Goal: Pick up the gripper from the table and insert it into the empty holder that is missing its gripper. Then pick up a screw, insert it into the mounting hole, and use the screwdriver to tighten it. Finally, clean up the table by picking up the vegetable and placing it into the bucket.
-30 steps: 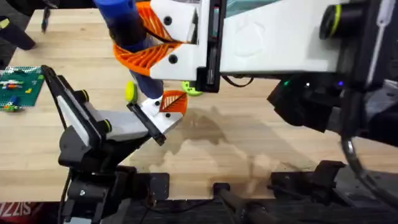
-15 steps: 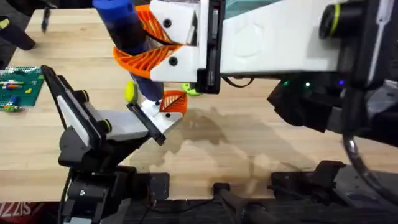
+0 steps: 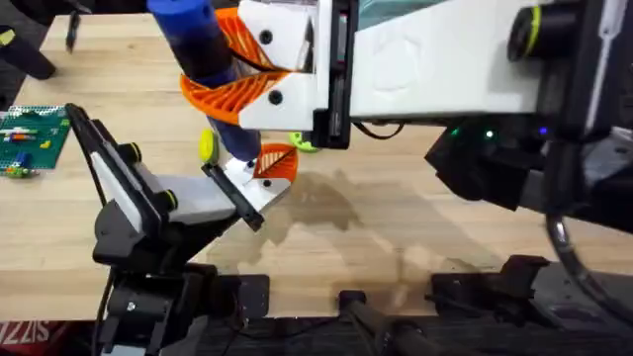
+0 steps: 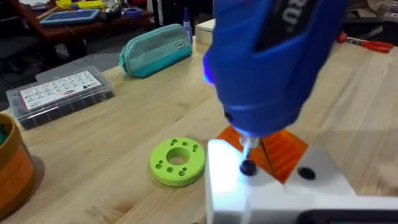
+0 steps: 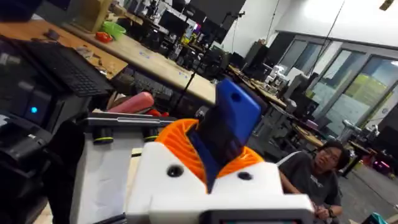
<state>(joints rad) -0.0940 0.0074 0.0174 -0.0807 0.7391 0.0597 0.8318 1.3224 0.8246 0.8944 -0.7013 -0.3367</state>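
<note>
My right gripper (image 3: 232, 74) reaches across the table, shut on the blue screwdriver (image 3: 193, 35), which stands upright between its orange ribbed pads (image 5: 180, 140). The screwdriver's narrow tip (image 4: 247, 144) points down at a dark screw (image 4: 247, 167) in the white holder (image 4: 273, 193). The orange gripper wedge (image 4: 277, 149) sits in that holder, at the end of my left gripper (image 3: 249, 186), low over the table. A small green piece (image 3: 305, 141), part of a ring-shaped disc, peeks out under the right arm. The orange bucket (image 4: 12, 171) stands near the holder.
The lime-green ring-shaped disc (image 4: 178, 162) lies on the table close to the holder. Farther off are a clear parts box (image 4: 59, 93) and a teal pouch (image 4: 155, 48). A green brick plate (image 3: 30, 138) sits at the table's left edge.
</note>
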